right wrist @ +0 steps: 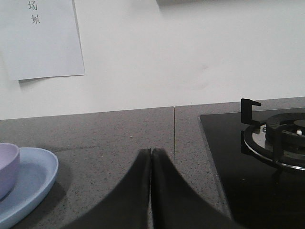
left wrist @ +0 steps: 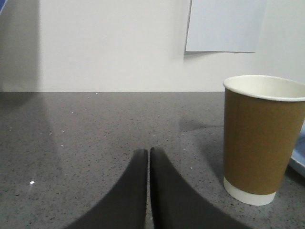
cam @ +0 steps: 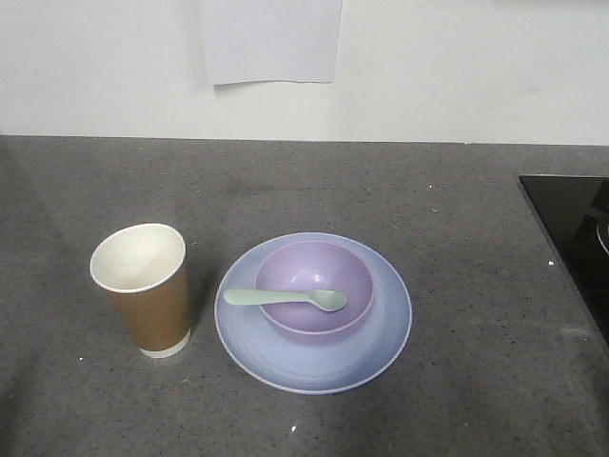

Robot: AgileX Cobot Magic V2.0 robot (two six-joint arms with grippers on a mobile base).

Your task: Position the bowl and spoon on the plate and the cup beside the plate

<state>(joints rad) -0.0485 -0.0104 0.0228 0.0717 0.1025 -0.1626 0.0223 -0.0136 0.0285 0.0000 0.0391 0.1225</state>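
On the counter (cam: 457,238), the bowl (cam: 315,288) sits on the plate (cam: 385,328), with the spoon (cam: 285,299) laid across the bowl's rim, long axis left to right. The cup (cam: 143,288) stands upright just beside the plate, apart from it. The left gripper (left wrist: 149,155) is nearer the cup, which lies to its right; the right gripper (right wrist: 151,155) has the plate to its left. Both grippers are closed together, empty, touching nothing. Judged: arrangement complete.
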